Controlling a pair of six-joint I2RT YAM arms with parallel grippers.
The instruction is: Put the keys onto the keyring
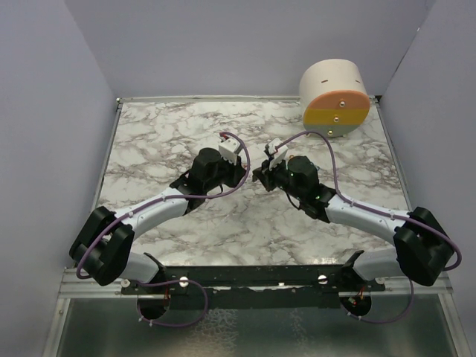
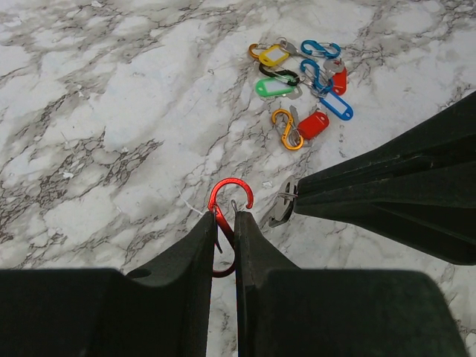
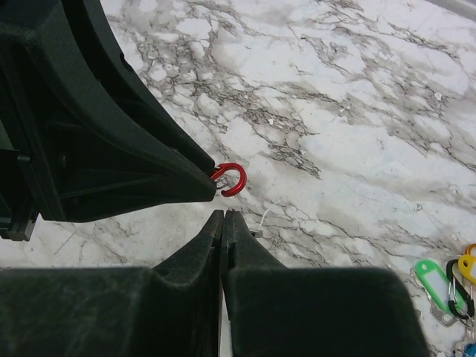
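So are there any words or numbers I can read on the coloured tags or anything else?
No text can be read in any view.
The coloured tags: their little label windows look blank, too small to be sure.
The round box: only small dots, no letters.
The left hand and right hand: no markings show.

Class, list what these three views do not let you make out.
- Left wrist view: the lower half of the red carabiner, hidden between the fingers of the left gripper.
- Left wrist view: the silvery piece in the right gripper, mostly covered by its fingers.
- Right wrist view: the key tags, cut by the bottom-right edge.
- Top view: the carabiner and tags, behind the wrists or too small.
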